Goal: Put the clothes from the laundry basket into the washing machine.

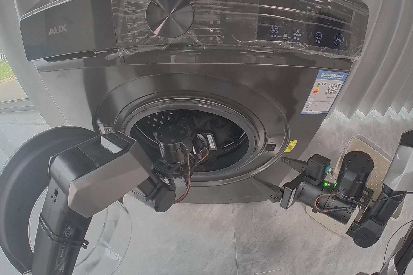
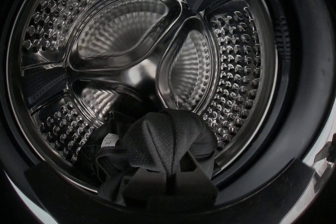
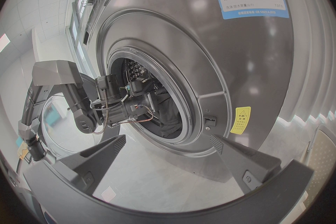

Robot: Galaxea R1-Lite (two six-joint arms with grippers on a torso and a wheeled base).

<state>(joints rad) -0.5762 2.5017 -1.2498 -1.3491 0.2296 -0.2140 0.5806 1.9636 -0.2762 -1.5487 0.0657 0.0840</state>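
Left arm is in through the mouth of the washing machine [image 1: 193, 74]. The left gripper [image 2: 171, 184] sits low at the front of the drum [image 2: 122, 32], clenched on a dark garment [image 2: 168, 137] that bunches up from between its jaws.

Risks, as I judge them:
- The grasp point is close to the door seal [image 2: 301, 102]. If the gripper lets go here, the garment may drape over the lip rather than drop clear, then slide out to the floor [image 1: 223, 237] or get trapped when the door [image 1: 26, 168] shuts.
- The cloth is folded tight in the jaws, so it could cling as the arm backs out and be dragged out with it.
- Wrist cables run near the rim of the opening and could snag there.

Containers:
- Drum: holds the gripped garment at its lower front. A second dark piece [image 2: 101, 154] with a white label lies just beside it on the drum's floor. The rest is bare perforated steel.
- Laundry basket [image 1: 380, 168]: pale and perforated, on the floor at the machine's right front corner. The right arm stands in front of it, so I cannot tell its contents.

The right gripper [image 1: 271, 169] hangs low near the machine's right front, jaws spread and holding nothing.
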